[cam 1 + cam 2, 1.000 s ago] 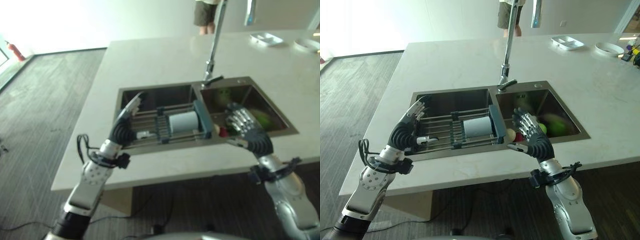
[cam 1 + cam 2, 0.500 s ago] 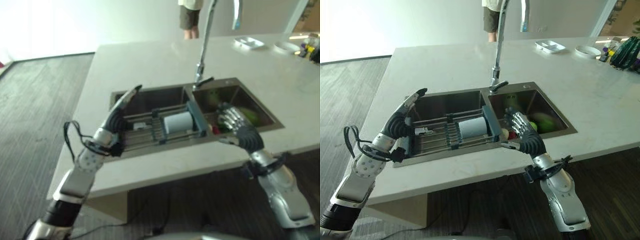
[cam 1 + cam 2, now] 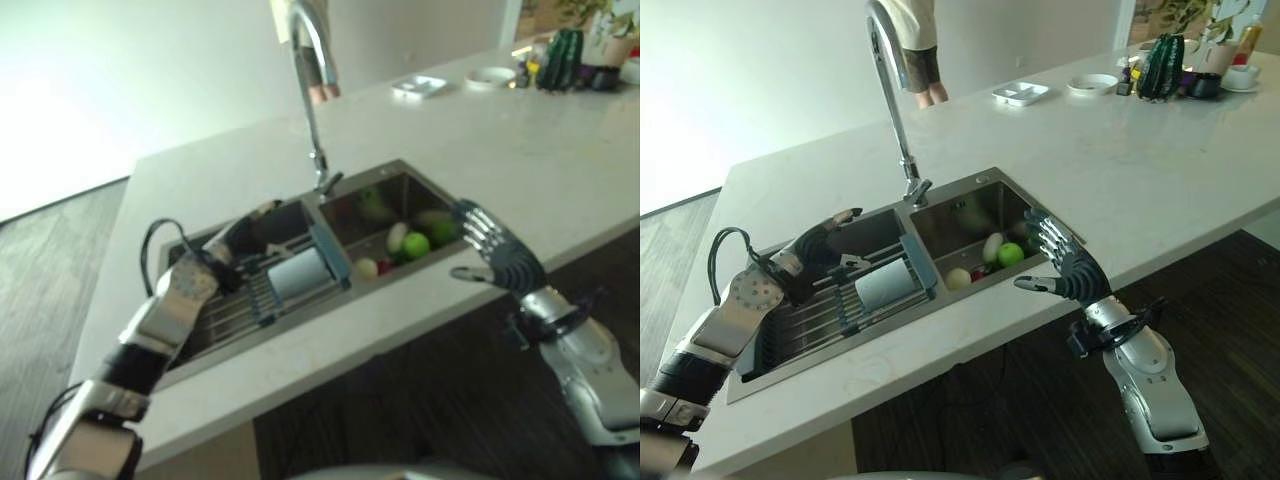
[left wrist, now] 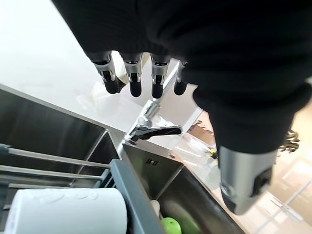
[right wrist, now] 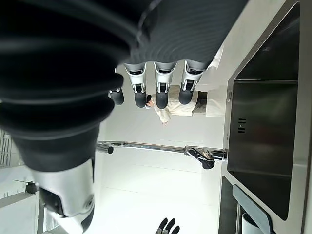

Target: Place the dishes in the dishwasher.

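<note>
A pale stone worktop (image 3: 1160, 170) runs across the scene, with dark wood floor (image 3: 980, 400) on its near side and a bright white wall beyond. Let into the worktop is a steel double sink (image 3: 985, 180). A tall curved tap (image 3: 890, 70) rises from the far rim between the two basins. Behind the tap, on the far side of the worktop, stands a person (image 3: 915, 45) in a light top and dark shorts.

Across the left basin lies a wire drying rack (image 3: 820, 315) with a blue-grey end wall on its right. A white cup (image 3: 883, 285) lies on its side in the rack, against that end wall. The right basin (image 3: 965, 215) holds fruit or vegetables: a green apple (image 3: 1011, 254), a pale oblong piece (image 3: 991, 246) touching it, a pale round one (image 3: 958, 279) nearer the left, and something small and red between them, with a dim green reflection on the far wall.

At the far right of the worktop sit a white divided tray (image 3: 1020, 93), a small white dish (image 3: 1099, 83), a dark green bottle (image 3: 1164, 67) and some other small items too blurred to name.

The left hand (image 3: 825, 240) hovers over the left basin at the rack's far side, fingers straight and relaxed, holding nothing. The right hand (image 3: 1065, 265) is raised at the near right corner of the right basin, fingers spread, thumb out, empty.
</note>
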Motion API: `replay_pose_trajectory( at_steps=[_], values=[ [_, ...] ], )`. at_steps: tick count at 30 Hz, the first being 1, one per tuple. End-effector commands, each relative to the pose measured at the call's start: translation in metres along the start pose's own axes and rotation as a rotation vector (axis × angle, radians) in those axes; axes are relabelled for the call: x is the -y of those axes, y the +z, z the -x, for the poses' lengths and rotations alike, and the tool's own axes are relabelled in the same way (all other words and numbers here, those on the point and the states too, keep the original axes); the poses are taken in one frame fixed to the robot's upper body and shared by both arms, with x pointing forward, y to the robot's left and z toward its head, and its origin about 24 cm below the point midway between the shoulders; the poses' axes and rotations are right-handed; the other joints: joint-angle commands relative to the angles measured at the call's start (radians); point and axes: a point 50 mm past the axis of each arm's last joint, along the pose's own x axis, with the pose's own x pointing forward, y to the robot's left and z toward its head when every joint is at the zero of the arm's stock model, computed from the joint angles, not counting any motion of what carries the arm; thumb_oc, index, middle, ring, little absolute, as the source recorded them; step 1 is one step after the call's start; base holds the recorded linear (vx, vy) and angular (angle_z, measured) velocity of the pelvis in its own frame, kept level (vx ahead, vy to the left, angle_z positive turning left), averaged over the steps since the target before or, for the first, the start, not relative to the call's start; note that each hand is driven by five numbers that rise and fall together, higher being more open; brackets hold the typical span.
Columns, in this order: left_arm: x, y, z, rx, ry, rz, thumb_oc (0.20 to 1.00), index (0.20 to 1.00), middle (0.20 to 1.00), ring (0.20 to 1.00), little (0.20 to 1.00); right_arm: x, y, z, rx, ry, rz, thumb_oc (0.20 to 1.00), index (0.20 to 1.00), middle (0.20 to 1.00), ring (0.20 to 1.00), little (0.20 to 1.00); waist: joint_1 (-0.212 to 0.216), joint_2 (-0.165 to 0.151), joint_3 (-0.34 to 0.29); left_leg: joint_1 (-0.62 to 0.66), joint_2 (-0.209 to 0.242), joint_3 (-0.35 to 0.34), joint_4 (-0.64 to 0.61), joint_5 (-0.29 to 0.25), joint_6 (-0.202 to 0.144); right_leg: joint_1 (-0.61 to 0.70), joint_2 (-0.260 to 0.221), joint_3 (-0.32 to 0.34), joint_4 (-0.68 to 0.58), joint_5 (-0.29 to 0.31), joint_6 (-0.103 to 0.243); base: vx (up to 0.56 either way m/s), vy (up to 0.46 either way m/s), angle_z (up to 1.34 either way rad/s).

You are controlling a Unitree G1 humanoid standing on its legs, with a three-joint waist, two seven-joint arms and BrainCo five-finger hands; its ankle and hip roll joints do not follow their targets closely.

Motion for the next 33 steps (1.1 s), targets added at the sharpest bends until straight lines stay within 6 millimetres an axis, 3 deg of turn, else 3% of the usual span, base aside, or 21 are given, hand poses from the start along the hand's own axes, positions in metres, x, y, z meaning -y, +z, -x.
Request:
replay_pose_trajectory(
  at_steps=[1,13,33],
  values=[
    [-0.032,0.013,-0.008,-0.001,0.045,-0.067,1.0,1.0,1.0,1.0,1.0,0.002,0.026,-0.014,0.14,0.042,0.023,1.0,1.0,1.0,1.0,1.0,-0.016,-0.039,-0.015,0.022,-0.029,-0.009,0.007,-0.03,0.023,0.031,-0.053,0.001,0.007,-0.023,0.067,0.01,0.042,-0.15],
    [-0.032,-0.05,-0.015,-0.334,0.06,-0.126,1.0,1.0,1.0,1.0,1.0,0.006,0.027,-0.013,0.126,0.081,0.031,1.0,1.0,1.0,1.0,1.0,-0.069,-0.033,-0.027,0.036,-0.039,0.041,0.007,-0.038,0.031,0.027,-0.043,0.048,0.007,-0.023,0.075,0.0,0.031,-0.1],
    [-0.007,-0.075,-0.013,-0.444,-0.021,-0.121,1.0,1.0,1.0,1.0,1.0,0.003,0.026,-0.012,0.123,0.093,0.03,1.0,1.0,1.0,1.0,1.0,-0.087,-0.049,-0.028,0.048,-0.049,0.082,0.007,-0.05,0.044,0.022,-0.034,0.072,0.007,-0.026,0.08,-0.01,0.006,-0.07]
  ],
)
